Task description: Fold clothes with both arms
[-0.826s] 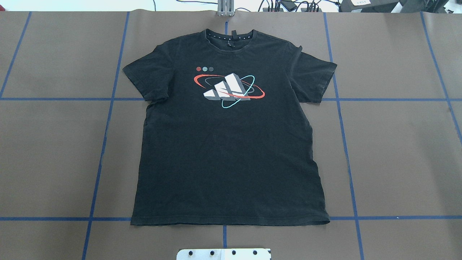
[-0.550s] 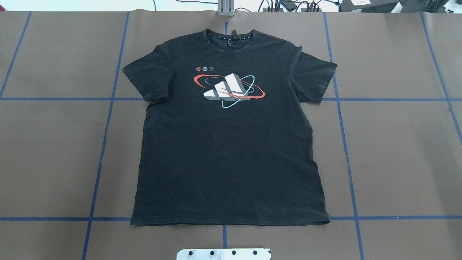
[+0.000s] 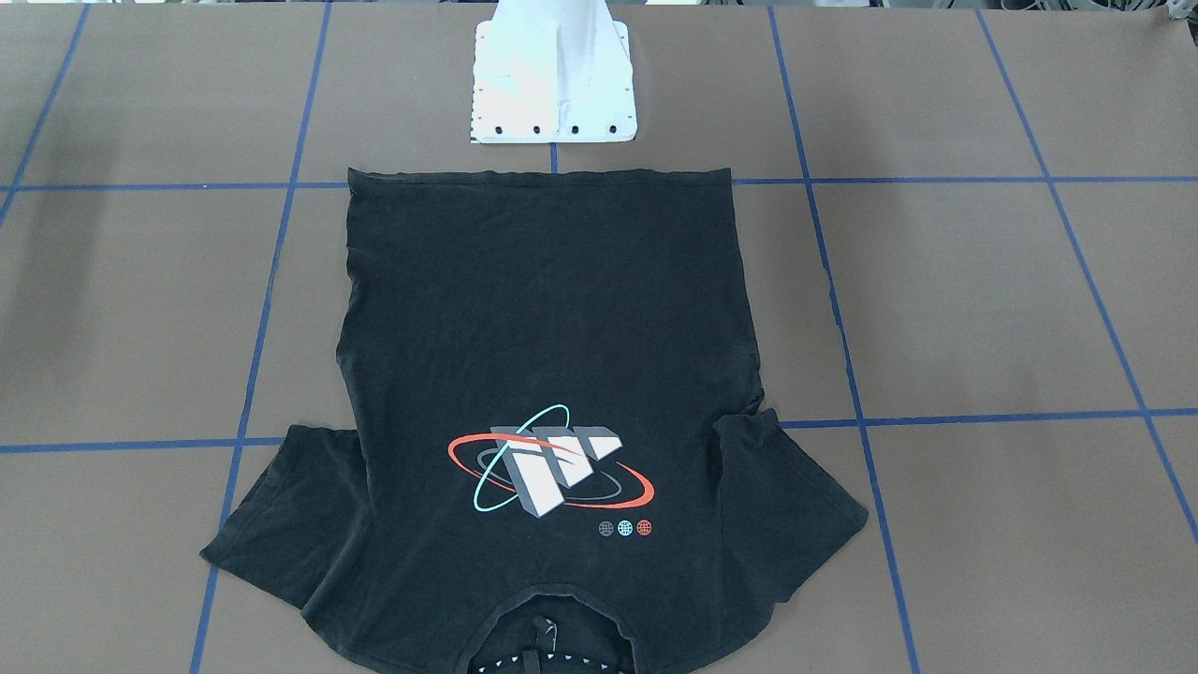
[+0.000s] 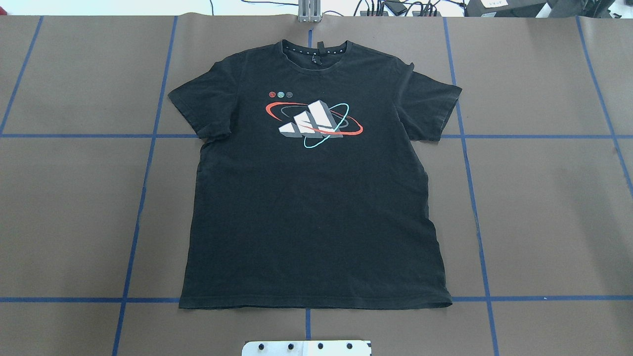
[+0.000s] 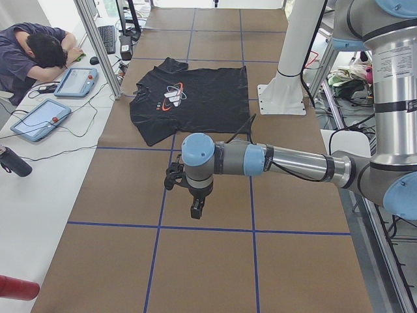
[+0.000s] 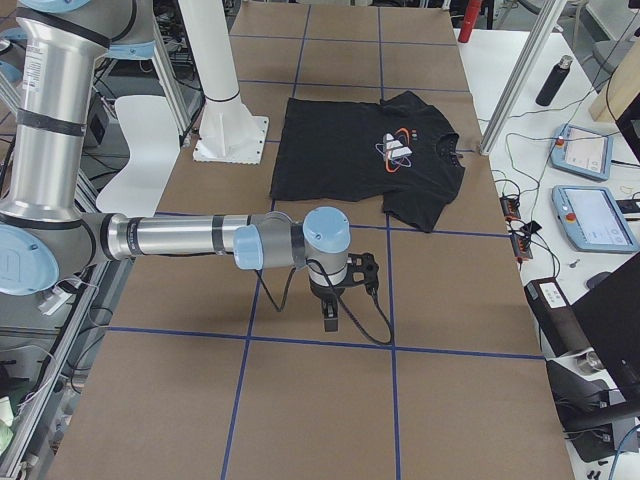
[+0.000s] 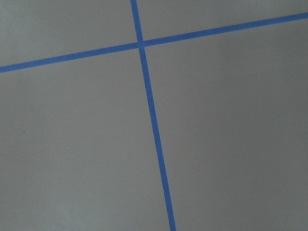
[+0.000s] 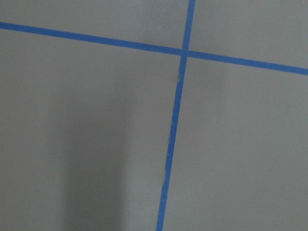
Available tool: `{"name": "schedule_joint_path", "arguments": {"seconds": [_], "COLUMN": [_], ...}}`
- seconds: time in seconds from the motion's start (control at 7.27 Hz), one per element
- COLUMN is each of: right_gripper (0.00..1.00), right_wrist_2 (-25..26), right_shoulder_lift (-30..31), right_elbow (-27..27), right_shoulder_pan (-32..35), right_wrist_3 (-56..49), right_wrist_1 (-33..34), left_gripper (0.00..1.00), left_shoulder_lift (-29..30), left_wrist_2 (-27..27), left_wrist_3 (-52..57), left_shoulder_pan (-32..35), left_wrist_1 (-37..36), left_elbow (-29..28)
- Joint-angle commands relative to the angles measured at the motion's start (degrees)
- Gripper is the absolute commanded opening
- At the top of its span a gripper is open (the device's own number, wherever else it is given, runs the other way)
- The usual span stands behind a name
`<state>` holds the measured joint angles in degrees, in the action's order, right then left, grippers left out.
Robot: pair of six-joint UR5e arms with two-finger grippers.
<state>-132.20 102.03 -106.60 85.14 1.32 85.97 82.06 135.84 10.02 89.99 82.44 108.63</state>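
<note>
The black T-shirt (image 4: 311, 207) lies flat and spread out on the brown table, logo (image 4: 314, 123) face up, collar at the far side and hem toward the robot's base. It also shows in the front-facing view (image 3: 552, 309). Neither arm is in the overhead or front-facing view. The left gripper (image 5: 195, 210) shows only in the left side view, pointing down over bare table well away from the shirt. The right gripper (image 6: 331, 318) shows only in the right side view, likewise apart from the shirt. I cannot tell whether either is open or shut. Both wrist views show only table and tape.
Blue tape lines (image 4: 143, 198) form a grid on the table cover. The white pedestal base (image 3: 552, 84) stands just beyond the hem. A person (image 5: 32, 52) leans on a side desk with tablets (image 5: 75, 81) beyond the table's far edge.
</note>
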Motion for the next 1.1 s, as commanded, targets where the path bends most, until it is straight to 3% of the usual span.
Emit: {"name": "schedule_joint_path", "arguments": {"seconds": [0.0, 0.28, 0.41, 0.55, 0.69, 0.96], "right_gripper": [1.0, 1.0, 1.0, 1.0, 1.0, 1.0], "right_wrist_2": [-0.25, -0.43, -0.34, -0.34, -0.25, -0.25], "right_shoulder_lift": [-5.41, -12.96, -17.09, -21.48, -25.79, -36.59], "right_elbow": [-0.01, 1.04, 2.96, 6.28, 10.41, 20.24], "right_shoulder_pan": [-3.73, -7.69, -10.14, -12.43, -13.84, -15.43], "right_wrist_3": [6.57, 11.48, 14.99, 17.38, 17.66, 21.76], "right_wrist_1": [-2.39, -2.3, -2.38, -2.47, -2.47, -2.56], "left_gripper": [1.0, 1.0, 1.0, 1.0, 1.0, 1.0], "left_shoulder_lift": [5.45, 9.76, 10.39, 12.05, 17.9, 25.31], "left_wrist_2": [0.21, 0.22, 0.22, 0.3, 0.74, 0.74], "left_wrist_3": [-0.18, 0.0, 0.0, -0.09, -0.09, -7.58], "left_shoulder_pan": [-0.08, -0.25, -0.34, -0.78, -1.22, -2.62], "left_wrist_1": [0.09, 4.36, 12.93, 21.02, 24.58, 27.06], "left_elbow": [-0.86, -1.74, -4.01, -10.21, -18.89, -27.65]}}
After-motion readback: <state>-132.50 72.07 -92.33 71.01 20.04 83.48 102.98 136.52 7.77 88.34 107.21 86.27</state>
